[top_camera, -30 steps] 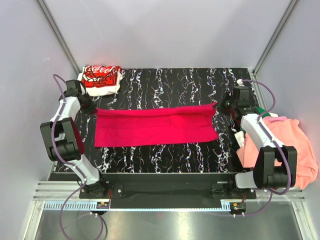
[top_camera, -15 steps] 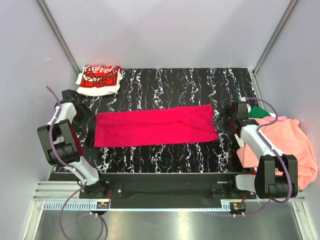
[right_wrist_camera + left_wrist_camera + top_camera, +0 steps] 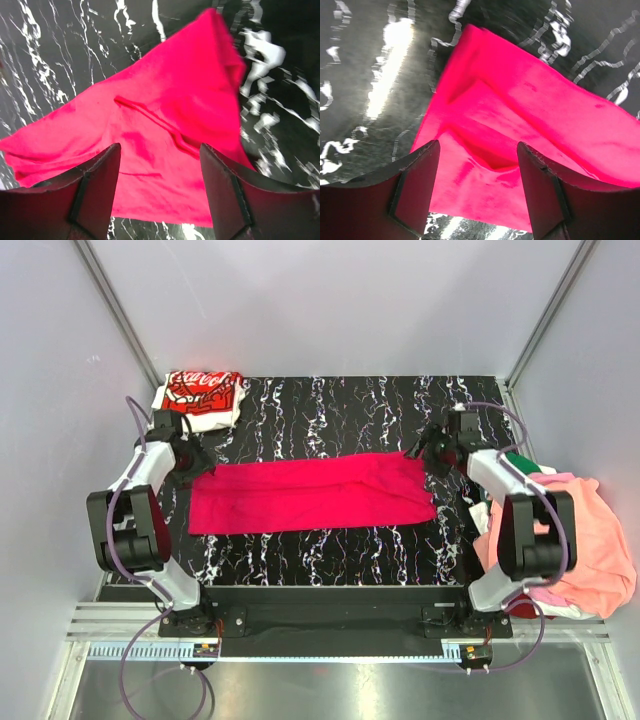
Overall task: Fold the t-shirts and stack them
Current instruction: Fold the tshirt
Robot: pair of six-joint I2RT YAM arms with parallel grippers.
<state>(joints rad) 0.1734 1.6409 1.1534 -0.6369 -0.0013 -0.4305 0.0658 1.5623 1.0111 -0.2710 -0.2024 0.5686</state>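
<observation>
A crimson-pink t-shirt (image 3: 310, 492) lies flat as a long folded band across the middle of the black marbled table (image 3: 340, 410). My left gripper (image 3: 197, 462) hovers open over its left end; in the left wrist view the cloth (image 3: 530, 105) shows between the spread fingers (image 3: 420, 175) of that gripper (image 3: 477, 150). At the far right corner of the t-shirt, my right gripper (image 3: 418, 448) is open too, with the cloth (image 3: 165, 105) below the gripper (image 3: 160, 150) and nothing pinched. A folded white t-shirt with red logo print (image 3: 200, 398) rests at the back left.
A loose pile of salmon-orange, pink and green t-shirts (image 3: 580, 530) sits off the table's right edge beside the right arm. Grey walls close in the sides and the back. The metal frame rail (image 3: 320, 625) runs along the near edge.
Both grippers went from shut to open and let go of the crimson-pink t-shirt, which settled flat. The arms drew outward, then swung back over the shirt's far corners.
</observation>
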